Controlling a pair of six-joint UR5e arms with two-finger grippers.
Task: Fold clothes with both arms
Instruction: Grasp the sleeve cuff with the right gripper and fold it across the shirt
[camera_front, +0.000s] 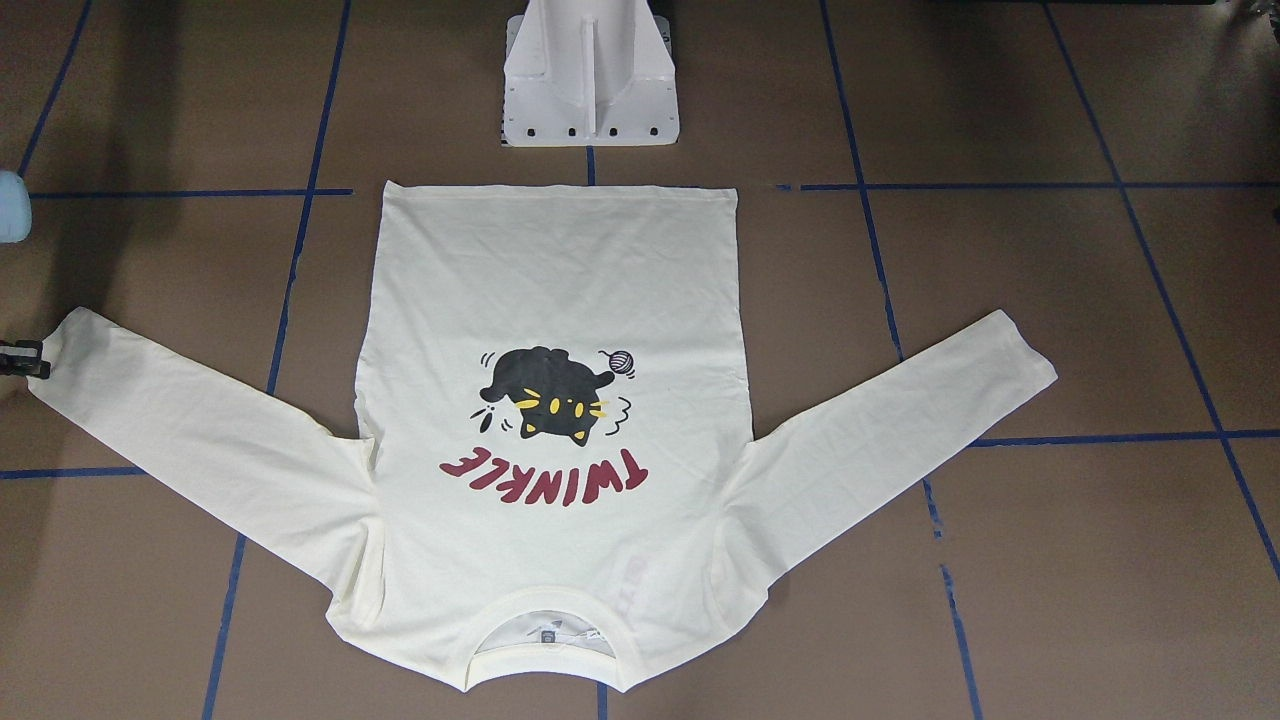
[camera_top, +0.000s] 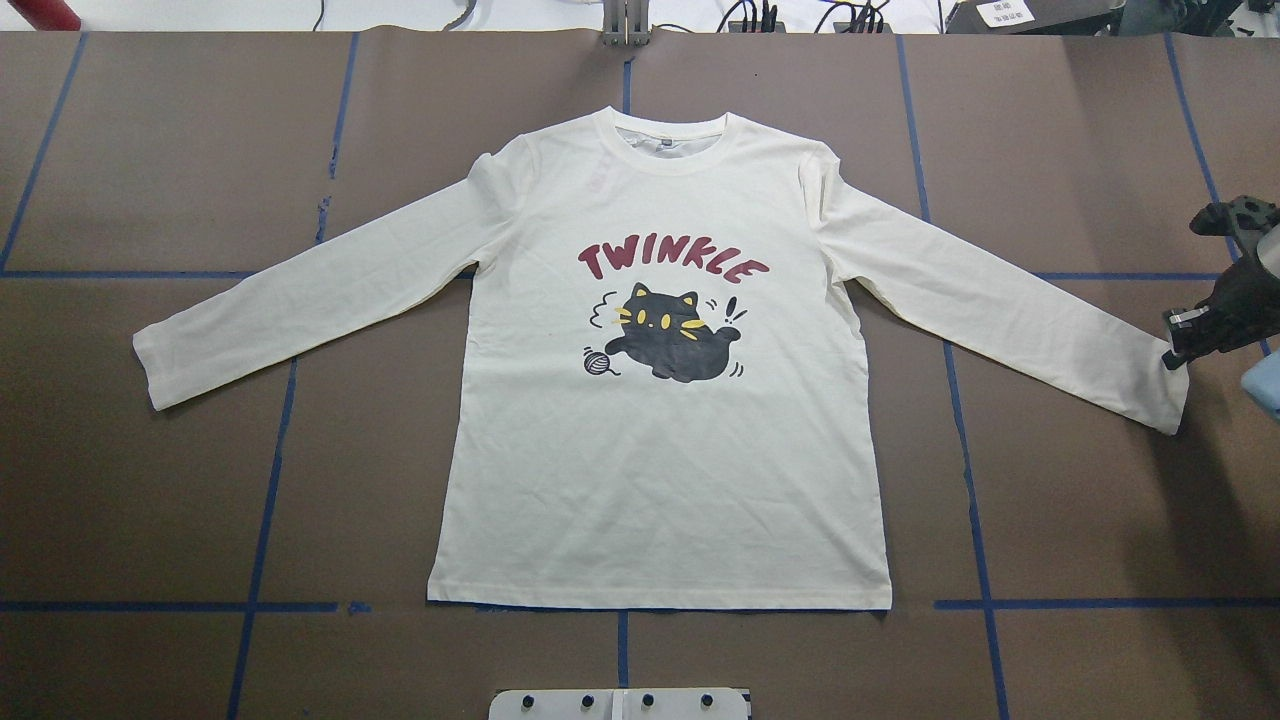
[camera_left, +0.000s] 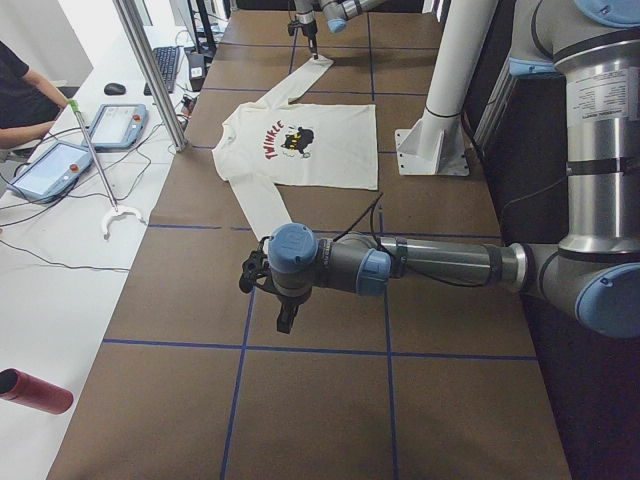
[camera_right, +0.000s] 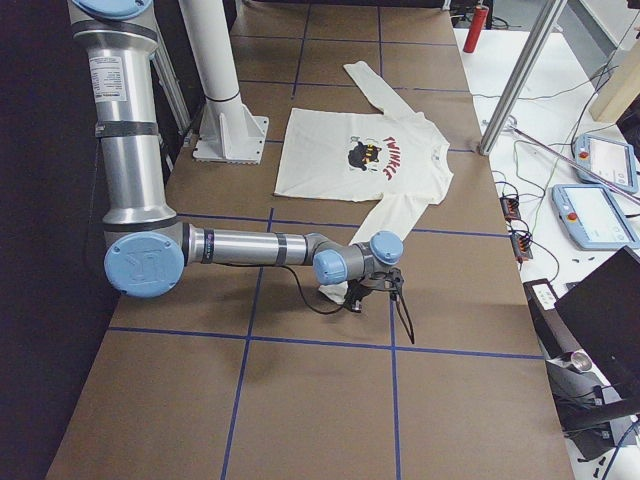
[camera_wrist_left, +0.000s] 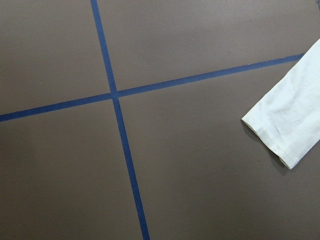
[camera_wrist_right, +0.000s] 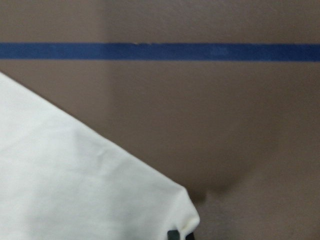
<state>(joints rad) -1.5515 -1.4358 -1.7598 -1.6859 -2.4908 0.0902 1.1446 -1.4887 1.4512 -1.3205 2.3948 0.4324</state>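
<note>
Right gripper (camera_top: 1176, 350) sits at one sleeve cuff of the shirt (camera_top: 660, 450), which lies flat, print up, on the tabletop (camera_top: 180, 500). The left gripper (camera_left: 286, 318) hangs beyond the other cuff. The left is wide open, the right shut.

Brown table (camera_top: 150, 480) — blue tape grid (camera_top: 150, 606), white pedestal (camera_front: 590, 90)

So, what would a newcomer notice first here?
A cream-white long-sleeved T-shirt with a black cat and red TWINKLE print lies flat, face up, mid-table, sleeves spread. The right gripper sits at one cuff, at the overhead view's right edge; the left arm hovers over the table past the other cuff.
</note>
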